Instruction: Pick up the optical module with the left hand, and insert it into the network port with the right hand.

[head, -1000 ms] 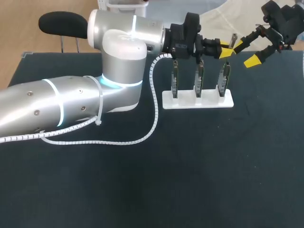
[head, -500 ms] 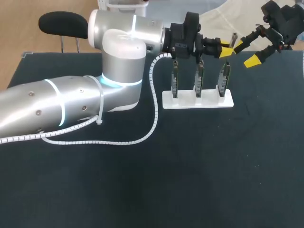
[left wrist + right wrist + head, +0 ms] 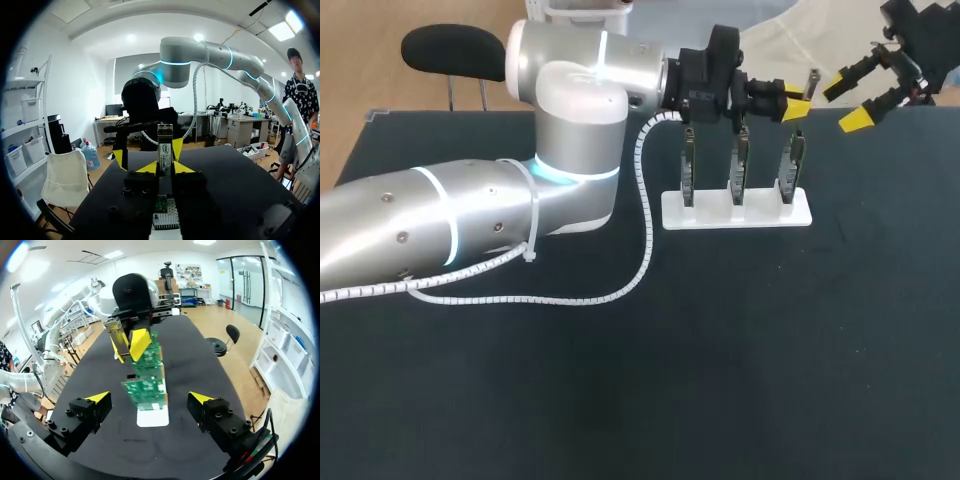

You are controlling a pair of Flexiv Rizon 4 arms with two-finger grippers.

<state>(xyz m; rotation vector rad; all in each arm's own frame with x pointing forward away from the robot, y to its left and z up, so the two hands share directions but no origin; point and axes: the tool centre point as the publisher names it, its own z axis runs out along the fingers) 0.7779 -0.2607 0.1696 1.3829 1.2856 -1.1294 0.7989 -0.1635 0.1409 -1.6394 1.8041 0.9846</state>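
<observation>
Reaching in from the table's [image 3: 720,350] left edge, the left arm [image 3: 470,220] lies low and long across the dark top in the head view, elbow bent, wrist pointing along the far edge. The left gripper [image 3: 795,103] is closed on the module [image 3: 812,80], which sticks up above the rightmost of three boards [image 3: 738,165] standing in a white stand [image 3: 737,212] near the far edge. A white coiled cable [image 3: 620,290] trails from the wrist onto the table. The right gripper [image 3: 850,100] hangs over the far right corner, fingers spread wide and holding nothing, clear of the module.

From the left wrist, the left gripper [image 3: 165,167] clamps the module [image 3: 165,147] upright between both yellow tips. The right gripper [image 3: 148,151] faces it just beyond, its tips apart on either side of the module's line without touching it. The right arm [image 3: 200,50] arches high overhead. A board's [image 3: 164,212] top edge shows under the fingers.

From the right wrist, the right gripper [image 3: 149,398] is wide open with nothing between its tips. Ahead stand the boards [image 3: 145,385] in a row on the stand [image 3: 152,417]. Above their far end the left gripper [image 3: 131,342] grips the module [image 3: 114,335].
</observation>
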